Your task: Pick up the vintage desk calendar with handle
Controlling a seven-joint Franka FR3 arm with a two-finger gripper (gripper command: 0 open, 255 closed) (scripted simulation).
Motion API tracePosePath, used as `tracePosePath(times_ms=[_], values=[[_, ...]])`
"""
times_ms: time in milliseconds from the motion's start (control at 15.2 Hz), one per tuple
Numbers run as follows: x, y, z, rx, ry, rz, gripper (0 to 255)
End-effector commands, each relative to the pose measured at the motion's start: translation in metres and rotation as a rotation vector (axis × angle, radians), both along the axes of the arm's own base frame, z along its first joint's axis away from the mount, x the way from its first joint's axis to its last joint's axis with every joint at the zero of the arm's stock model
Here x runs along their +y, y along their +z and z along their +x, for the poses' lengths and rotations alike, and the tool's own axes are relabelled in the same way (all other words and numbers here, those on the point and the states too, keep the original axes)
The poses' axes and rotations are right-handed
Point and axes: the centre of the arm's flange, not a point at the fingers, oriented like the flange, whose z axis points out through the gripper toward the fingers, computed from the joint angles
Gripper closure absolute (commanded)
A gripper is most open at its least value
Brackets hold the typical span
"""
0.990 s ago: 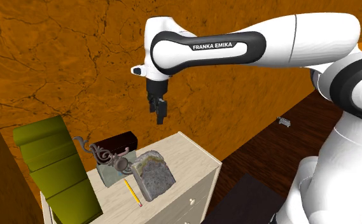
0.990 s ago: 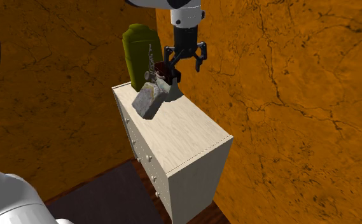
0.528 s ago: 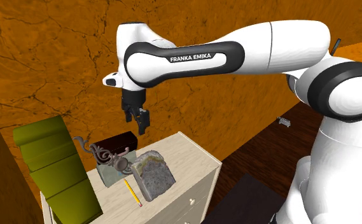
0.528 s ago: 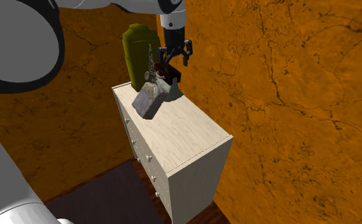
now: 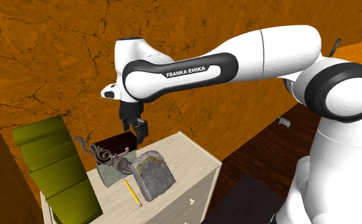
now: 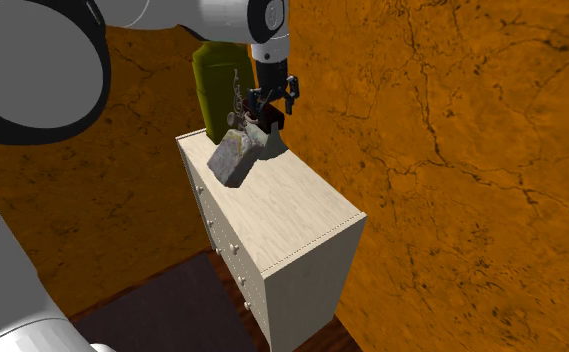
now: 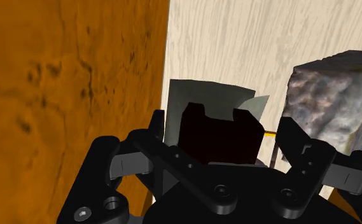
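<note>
Orange-brown walls with cracks stand all around you, and a pale wooden dresser (image 5: 187, 154) (image 6: 292, 200) (image 7: 236, 38) with small knobs on its drawers stands against one of them. The calendar (image 5: 109, 168) (image 6: 270, 145) (image 7: 201, 95) you want sits on top of the dresser. It is a dark box. A rough grey block (image 5: 154, 175) (image 6: 229, 158) (image 7: 332, 95) sits right beside it, and I cannot tell if the two touch. A yellow pencil (image 5: 132, 193) lies flat on the top, next to the block. A tall olive-green thing (image 5: 52, 165) (image 6: 217, 80) stands on the shoulder view's left of the calendar. The calendar sits near the wall.

Your gripper (image 5: 139, 130) (image 6: 275, 103) (image 7: 224, 124) hangs low over that dark box — right over the calendar. Its two black fingers are spread apart and hold nothing. In the wrist view the dark box shows between the fingers, and a grey-green slab lies just past it.
</note>
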Motion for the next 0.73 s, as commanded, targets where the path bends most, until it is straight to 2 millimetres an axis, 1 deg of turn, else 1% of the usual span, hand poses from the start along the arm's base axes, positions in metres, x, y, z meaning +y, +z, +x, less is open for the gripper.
tracePosePath(times_ms=[0,66,660], values=[[0.0009,-0.0049,-0.0002,-0.001,0.0,0.0,0],[0.0008,-0.0052,-0.0005,-0.001,0.0,0.0,255],[0.0009,-0.0049,-0.0001,-0.001,0.0,0.0,255]])
